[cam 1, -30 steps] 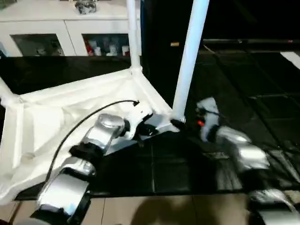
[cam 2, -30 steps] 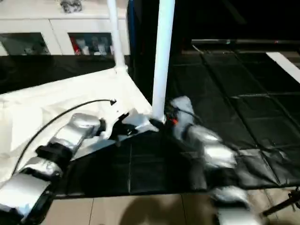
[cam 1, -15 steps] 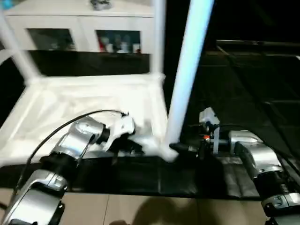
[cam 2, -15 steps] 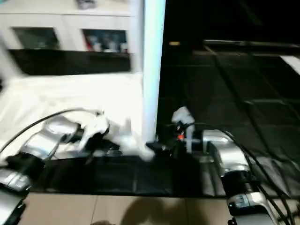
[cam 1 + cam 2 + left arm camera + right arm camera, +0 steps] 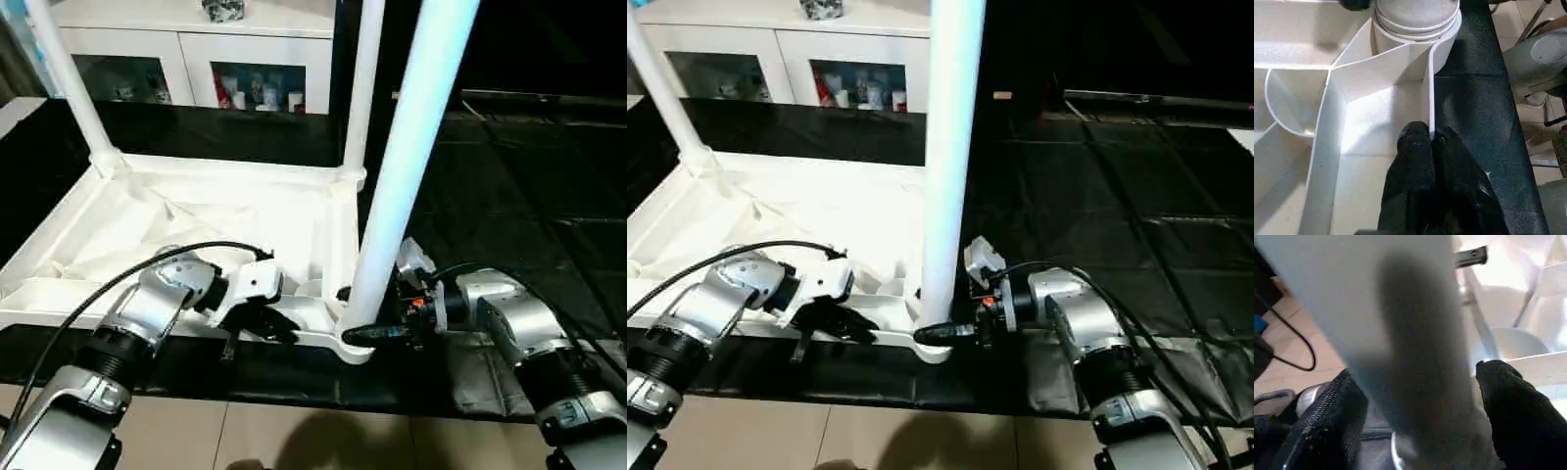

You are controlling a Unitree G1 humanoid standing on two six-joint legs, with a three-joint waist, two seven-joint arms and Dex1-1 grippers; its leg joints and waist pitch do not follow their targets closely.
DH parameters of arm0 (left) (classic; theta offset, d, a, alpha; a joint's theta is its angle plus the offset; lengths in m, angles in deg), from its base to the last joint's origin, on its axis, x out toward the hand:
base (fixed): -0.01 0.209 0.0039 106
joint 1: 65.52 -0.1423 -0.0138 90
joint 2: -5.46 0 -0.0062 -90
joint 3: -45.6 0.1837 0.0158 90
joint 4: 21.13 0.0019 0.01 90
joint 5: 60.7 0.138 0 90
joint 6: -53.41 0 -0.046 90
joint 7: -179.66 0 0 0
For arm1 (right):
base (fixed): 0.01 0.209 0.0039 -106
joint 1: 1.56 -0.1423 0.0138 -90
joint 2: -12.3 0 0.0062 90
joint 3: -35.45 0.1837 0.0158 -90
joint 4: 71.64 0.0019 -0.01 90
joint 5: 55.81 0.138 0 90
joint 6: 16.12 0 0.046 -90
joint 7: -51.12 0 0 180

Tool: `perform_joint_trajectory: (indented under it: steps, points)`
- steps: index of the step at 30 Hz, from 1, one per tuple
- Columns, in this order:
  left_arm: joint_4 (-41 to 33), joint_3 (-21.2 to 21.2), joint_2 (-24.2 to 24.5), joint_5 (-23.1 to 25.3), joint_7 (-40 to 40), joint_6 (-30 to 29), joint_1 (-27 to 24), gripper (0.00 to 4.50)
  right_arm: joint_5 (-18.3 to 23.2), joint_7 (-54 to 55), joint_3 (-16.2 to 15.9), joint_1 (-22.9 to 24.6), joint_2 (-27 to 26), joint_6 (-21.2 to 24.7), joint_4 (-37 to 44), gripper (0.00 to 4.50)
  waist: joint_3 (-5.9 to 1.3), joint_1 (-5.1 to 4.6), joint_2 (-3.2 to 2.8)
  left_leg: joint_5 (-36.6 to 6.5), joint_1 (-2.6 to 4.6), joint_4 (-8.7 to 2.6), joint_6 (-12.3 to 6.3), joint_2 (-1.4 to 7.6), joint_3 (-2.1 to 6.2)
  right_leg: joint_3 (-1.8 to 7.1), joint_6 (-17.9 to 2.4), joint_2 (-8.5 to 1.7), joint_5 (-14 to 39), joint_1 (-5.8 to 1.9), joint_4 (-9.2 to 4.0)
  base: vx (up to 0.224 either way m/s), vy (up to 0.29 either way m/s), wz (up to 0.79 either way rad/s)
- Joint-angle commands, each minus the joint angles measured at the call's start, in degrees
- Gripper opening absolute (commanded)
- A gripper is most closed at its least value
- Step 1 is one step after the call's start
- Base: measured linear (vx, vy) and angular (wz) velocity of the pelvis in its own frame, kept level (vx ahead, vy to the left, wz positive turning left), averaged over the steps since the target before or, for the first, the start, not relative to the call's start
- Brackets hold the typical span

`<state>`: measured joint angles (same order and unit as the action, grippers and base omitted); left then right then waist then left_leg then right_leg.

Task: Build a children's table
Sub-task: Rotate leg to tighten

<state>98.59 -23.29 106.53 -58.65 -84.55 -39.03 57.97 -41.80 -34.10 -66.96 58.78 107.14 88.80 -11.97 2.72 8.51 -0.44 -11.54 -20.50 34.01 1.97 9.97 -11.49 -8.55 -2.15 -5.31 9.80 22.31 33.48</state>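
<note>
Children's table [image 5: 235,220] lies upside down on the black mat [image 5: 509,196], ribbed underside up, filling the left and centre of your head view. You have three legs standing up from its corner sockets: the far left leg [image 5: 69,83] at upper left, the far right leg [image 5: 361,88] at top centre, and the near right leg [image 5: 411,166], thick and closest to the camera, rising from lower centre to the top edge. Your left gripper [image 5: 1431,147] sits at lower centre-left of the head view, jaws pinched together on the table's near rim wall; the wrist view shows the thin white wall caught between the two black fingers [image 5: 1413,161], just beside the near right socket. Your right gripper [image 5: 945,333] is at lower centre, right at the base of the near right leg. Its jaws stand apart, one finger either side of the leg in the wrist view; you can't tell from the frames whether the pads actually touch it. White cabinet [image 5: 196,49] with glass-fronted shelves runs across the top left, behind the table. Tan floor [image 5: 294,441] shows along the bottom edge.
</note>
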Motion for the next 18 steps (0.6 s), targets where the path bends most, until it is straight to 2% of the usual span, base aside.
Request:
perform_joint_trajectory:
  steps: [1,2,3,7,8,12,15,18]
  points:
    - [-0.5,2.2,-0.2,0.8,-0.7,0.0,-1.3,0.0,0.5,-1.4,-0.7,-1.5,0.1,0.4,-0.2,3.25,-3.76,-0.18,0.55,-7.8,0.72,-4.09,-2.11,4.93,2.04,4.78,-9.4,-5.89,15.1,-2.69,-3.36,0.0,0.0,0.0]
    - [-0.6,2.1,-0.2,0.9,-0.5,-0.1,-1.3,0.0,0.6,-1.8,-0.8,-1.5,0.2,0.6,-0.2,3.22,-3.78,-0.21,0.7,-7.7,0.7,-4.06,-2.13,4.9,2.02,4.78,-9.4,-5.84,15.0,-2.7,-3.33,0.0,0.0,0.0]
    - [-0.7,2.1,-0.2,0.9,-0.1,-0.2,-1.4,0.0,0.6,-2.0,-1.0,-1.6,0.2,0.6,-0.4,3.22,-3.81,-0.17,0.54,-7.5,0.75,-4.06,-2.11,4.95,2.05,4.77,-9.4,-5.83,14.8,-2.66,-3.25,0.0,0.0,0.0]
    - [-0.1,1.9,-0.4,1.2,1.0,0.2,-1.2,0.0,0.5,-2.1,-1.0,-1.6,0.2,0.5,-0.7,2.83,-3.81,-0.14,0.56,-7.6,0.77,-4.03,-2.12,4.94,2.02,4.8,-9.7,-5.83,14.2,-2.64,-3.22,0.0,0.0,0.0]
    - [0.2,1.7,-0.6,1.2,1.6,0.1,-1.0,0.0,0.5,-2.1,-1.0,-1.5,0.0,0.4,-0.7,2.78,-3.82,-0.06,0.3,-7.8,0.88,-4.03,-1.9,4.97,2.04,4.8,-9.7,-5.82,14.3,-2.56,-3.21,0.0,0.0,0.0]
    - [1.0,1.1,-1.4,1.1,3.1,-0.6,-0.5,0.0,0.4,-2.1,-1.2,-0.9,-0.3,0.5,-0.2,2.47,-3.82,-0.03,0.35,-8.4,0.91,-4.06,-1.52,4.94,2.04,4.81,-9.8,-5.84,14.3,-2.69,-3.25,0.0,0.0,0.0]
    - [1.9,0.2,-2.8,0.6,5.2,-1.8,0.2,0.0,1.0,-0.8,-0.9,0.3,-0.9,1.2,1.1,2.37,-3.59,-0.02,0.28,-10.0,1.05,-4.18,-1.08,4.94,2.05,4.83,-9.2,-5.87,16.6,-2.63,-3.72,0.0,0.0,0.0]
    - [2.6,-0.8,-4.6,-0.1,7.5,-3.5,1.0,0.0,1.4,2.8,0.3,1.6,-2.3,1.7,2.1,2.32,-3.36,0.07,0.09,-12.6,1.52,-4.4,-0.11,5.0,2.16,4.88,-8.6,-5.91,20.4,-2.43,-4.29,0.0,0.0,0.0]
